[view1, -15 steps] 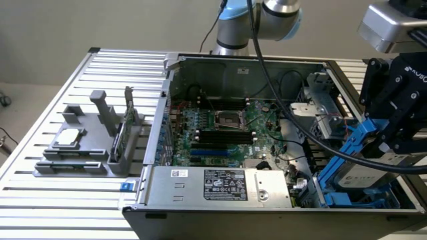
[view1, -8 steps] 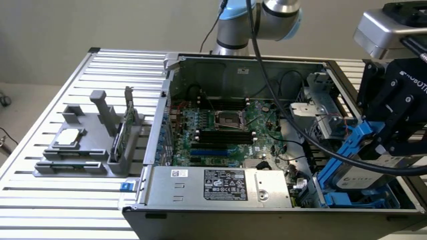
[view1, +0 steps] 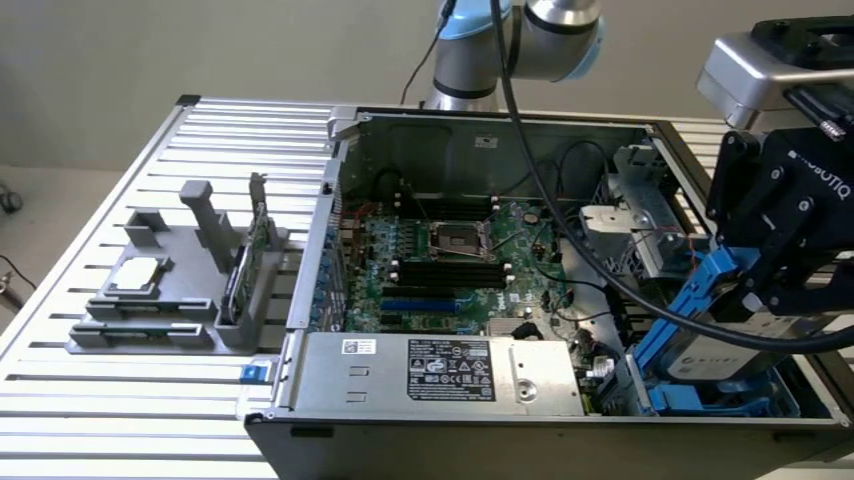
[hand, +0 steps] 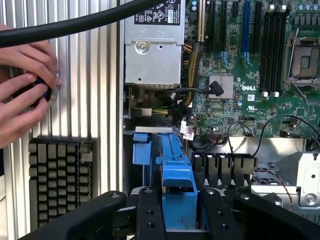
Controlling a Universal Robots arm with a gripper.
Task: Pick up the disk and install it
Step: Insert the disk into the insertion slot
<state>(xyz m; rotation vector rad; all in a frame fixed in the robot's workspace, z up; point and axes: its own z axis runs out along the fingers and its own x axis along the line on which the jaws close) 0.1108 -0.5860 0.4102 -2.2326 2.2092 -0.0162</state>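
Nearest the lens, the claw (hand: 176, 214) is seen pinching the disk (view1: 727, 352) by its blue carrier. The disk is held tilted at the drive bay (view1: 714, 402), in the near corner of the computer case (view1: 494, 135), on the exterior view's right. The carrier is judged best squared to the bay rails while lowered slowly. The black cable (hand: 75, 22) is to be kept clear.

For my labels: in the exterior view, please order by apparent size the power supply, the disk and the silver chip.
Power supply
disk, partly hidden by the end effector, so less sure
silver chip, clearly smallest
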